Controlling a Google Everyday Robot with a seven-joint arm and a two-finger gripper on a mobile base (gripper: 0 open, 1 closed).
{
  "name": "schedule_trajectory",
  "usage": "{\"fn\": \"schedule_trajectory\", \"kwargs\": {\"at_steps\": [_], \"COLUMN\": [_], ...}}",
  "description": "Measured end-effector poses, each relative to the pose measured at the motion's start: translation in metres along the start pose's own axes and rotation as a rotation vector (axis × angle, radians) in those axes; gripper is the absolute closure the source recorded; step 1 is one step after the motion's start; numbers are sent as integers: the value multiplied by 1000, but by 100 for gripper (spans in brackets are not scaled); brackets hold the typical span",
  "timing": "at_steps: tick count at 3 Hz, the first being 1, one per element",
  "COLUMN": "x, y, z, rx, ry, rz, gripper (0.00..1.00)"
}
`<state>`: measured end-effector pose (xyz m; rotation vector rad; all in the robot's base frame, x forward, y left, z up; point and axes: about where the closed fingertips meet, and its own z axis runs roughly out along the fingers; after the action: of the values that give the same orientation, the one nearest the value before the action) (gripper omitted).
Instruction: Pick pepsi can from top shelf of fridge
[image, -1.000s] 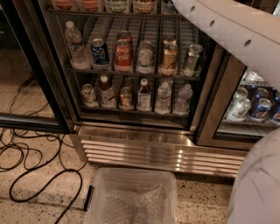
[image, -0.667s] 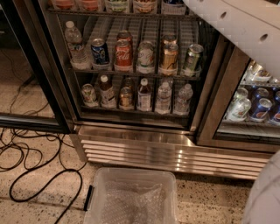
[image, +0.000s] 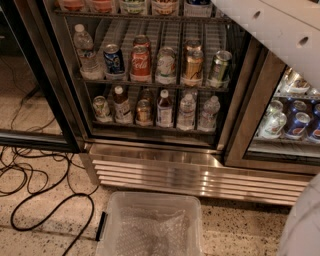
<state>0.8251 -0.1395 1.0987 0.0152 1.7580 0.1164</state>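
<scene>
Arm (image: 280, 35) has drawn up-right, end effector out of view; blue silver-rimmed pepsi can (image: 114, 59) stands upright.

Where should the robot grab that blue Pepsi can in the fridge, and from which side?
Probably grip the pepsi can mid-height on its round wall, coming in from the open front: it stands upright at the front of the shelf, with a water bottle and a red Coca-Cola can flanking it. The claw is out of view; only the white arm shows.

Clear plastic bin (image: 150, 197), set on speckled floor (image: 240, 230); black cables (image: 82, 195) strewn at left. Red Coca-Cola can (image: 141, 64), gold-brown can (image: 194, 67) and water bottle (image: 85, 47) shelved.
</scene>
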Motion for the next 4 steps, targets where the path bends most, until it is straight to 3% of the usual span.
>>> {"fn": "schedule_trajectory", "kwargs": {"at_steps": [3,4], "x": [-6,-7], "y": [-3,5], "z": [-11,-19], "rx": [-7,-47], "ry": [20,47], "rz": [19,38], "gripper": [100,100]}}
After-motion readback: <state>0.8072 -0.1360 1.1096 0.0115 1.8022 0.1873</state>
